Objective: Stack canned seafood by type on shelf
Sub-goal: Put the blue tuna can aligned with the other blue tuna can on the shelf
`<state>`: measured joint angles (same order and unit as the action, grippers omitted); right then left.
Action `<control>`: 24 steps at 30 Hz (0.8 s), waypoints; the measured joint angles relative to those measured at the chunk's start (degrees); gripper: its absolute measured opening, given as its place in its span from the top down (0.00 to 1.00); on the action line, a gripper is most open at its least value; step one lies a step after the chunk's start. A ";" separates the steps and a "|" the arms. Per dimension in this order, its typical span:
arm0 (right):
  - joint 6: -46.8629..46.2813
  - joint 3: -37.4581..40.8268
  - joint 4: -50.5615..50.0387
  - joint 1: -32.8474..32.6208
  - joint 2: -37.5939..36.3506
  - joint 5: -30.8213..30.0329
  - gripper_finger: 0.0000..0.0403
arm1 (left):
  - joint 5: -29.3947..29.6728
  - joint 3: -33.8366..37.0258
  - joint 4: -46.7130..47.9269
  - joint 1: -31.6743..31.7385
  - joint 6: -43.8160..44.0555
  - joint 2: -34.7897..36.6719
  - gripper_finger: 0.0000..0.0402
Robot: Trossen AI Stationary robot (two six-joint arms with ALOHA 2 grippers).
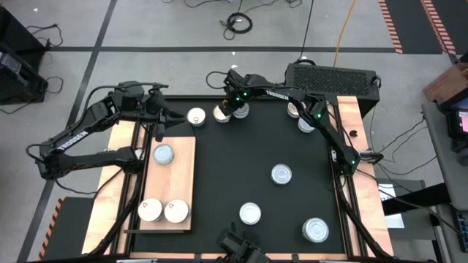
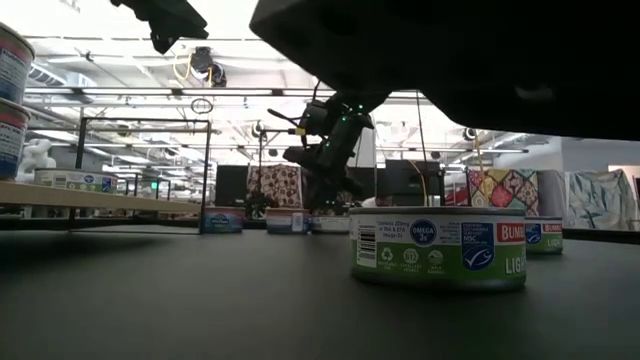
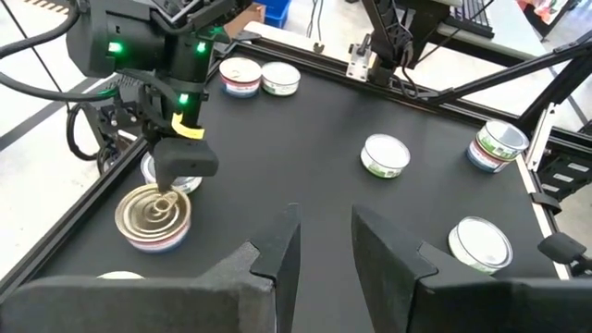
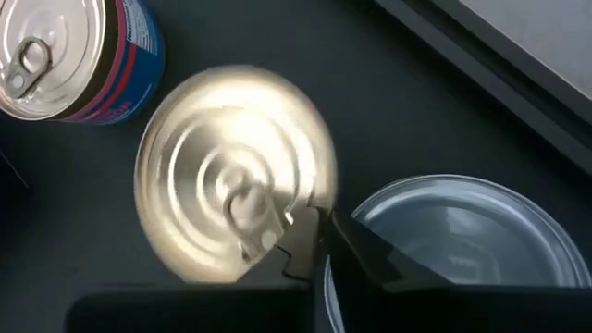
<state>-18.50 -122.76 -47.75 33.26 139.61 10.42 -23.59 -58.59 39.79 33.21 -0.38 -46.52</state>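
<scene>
My right gripper (image 1: 229,109) reaches to the far middle of the black mat, shut, with its tips down on a cream-gold-topped can (image 4: 222,157). That can stands on its base between a silver-topped can (image 4: 453,231) and a blue-and-red-labelled can (image 4: 69,55). The wooden shelf (image 1: 183,175) lies at the left. It carries one silver-topped can (image 1: 162,153) and two cream-topped cans (image 1: 162,210) side by side, at least one of them stacked on another can. My left gripper (image 3: 324,242) hovers open over the shelf's far end, holding nothing. My right gripper meets the gold-topped can's lid beside its pull tab (image 4: 254,217), close to the rim. The fingers (image 3: 176,166) slant down from above. Whether they pinch the tab or only rest on the lid, I cannot tell. The can stands flat on the mat.
More cans stand loose on the mat: two at the far right (image 1: 301,117), one in the middle right (image 1: 281,174), three near the front edge (image 1: 250,213) (image 1: 316,230), two of them stacked. A black box (image 1: 333,77) sits beyond the far right corner.
</scene>
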 joint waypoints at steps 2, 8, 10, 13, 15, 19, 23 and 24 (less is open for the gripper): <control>0.11 -0.02 -0.52 0.16 0.01 0.09 0.98 | 0.00 0.00 0.03 0.00 0.00 0.00 0.75; 1.54 -0.09 -3.28 0.16 0.04 0.52 1.00 | 0.00 0.00 0.36 -0.14 0.00 0.00 0.75; 2.18 -0.13 -5.44 -0.13 -0.08 0.60 1.00 | -0.02 0.00 0.37 -0.52 0.00 0.00 0.75; 3.50 -0.11 -8.57 -0.98 -0.46 1.18 1.00 | -0.06 0.00 0.35 -1.27 0.00 0.00 0.75; 4.12 -0.08 -9.00 -2.02 -0.58 3.20 1.00 | -0.05 0.00 0.35 -1.92 0.00 0.00 0.75; 4.28 -0.02 -9.59 -5.50 -0.83 3.32 1.00 | -0.04 0.00 0.35 -3.90 0.02 0.00 0.75; 4.94 -0.02 -11.32 -8.93 -0.88 3.27 1.00 | -0.02 0.09 0.24 -7.70 -0.07 0.00 0.75; 5.30 -0.02 -11.78 -9.78 -0.94 2.92 1.00 | -0.03 0.38 0.03 -9.06 -0.27 0.00 0.75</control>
<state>-13.20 -122.78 -59.54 23.47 138.67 13.35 -23.62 -58.20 39.82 24.15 -0.65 -46.52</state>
